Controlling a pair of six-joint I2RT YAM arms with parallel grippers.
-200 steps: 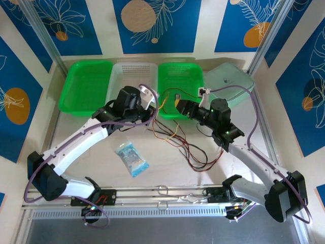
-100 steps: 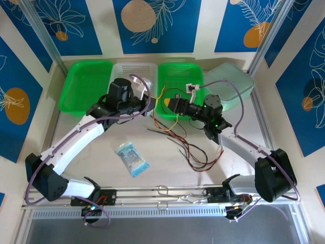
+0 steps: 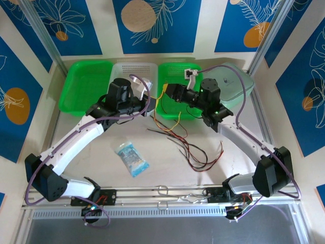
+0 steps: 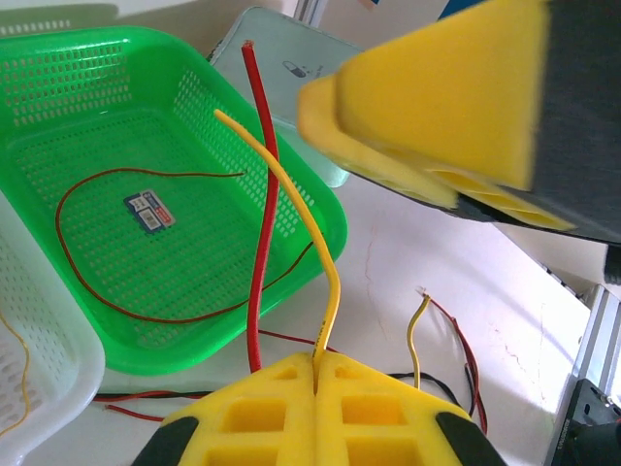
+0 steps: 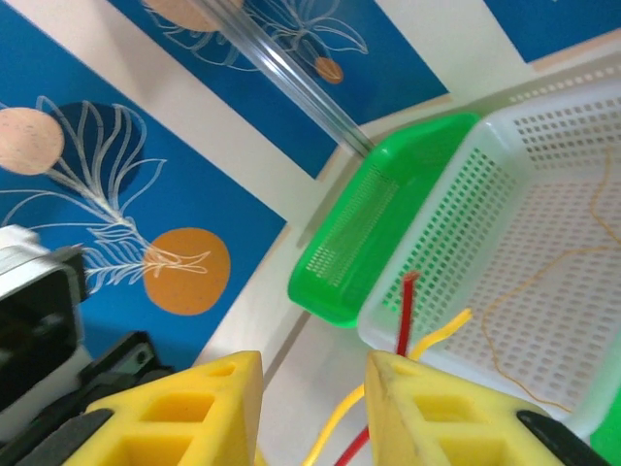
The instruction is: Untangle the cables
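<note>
My left gripper (image 4: 318,361) is shut on a yellow cable (image 4: 309,228) that curves up from its fingertips. A thicker red cable (image 4: 260,233) rises just left of it, passing behind the left finger. My right gripper (image 5: 310,388) is open, its fingers close to the red cable's tip (image 5: 403,311) and the yellow cable's tip (image 5: 444,330) without touching them. From above, the left gripper (image 3: 151,105) and the right gripper (image 3: 168,94) face each other at the middle green basket's near-left corner. The remaining red, black and yellow cables (image 3: 195,152) lie tangled on the table.
Four containers line the back: a green basket (image 3: 84,86), a white basket (image 3: 129,71) holding a thin orange wire (image 5: 543,282), the middle green basket (image 3: 180,76) holding a thin dark red wire (image 4: 146,316), and a pale teal lid (image 3: 233,84). A blue packet (image 3: 132,158) lies front left.
The right gripper has swung back and left over the middle green basket, close to the left gripper. The left gripper drew back slightly, still holding the yellow cable.
</note>
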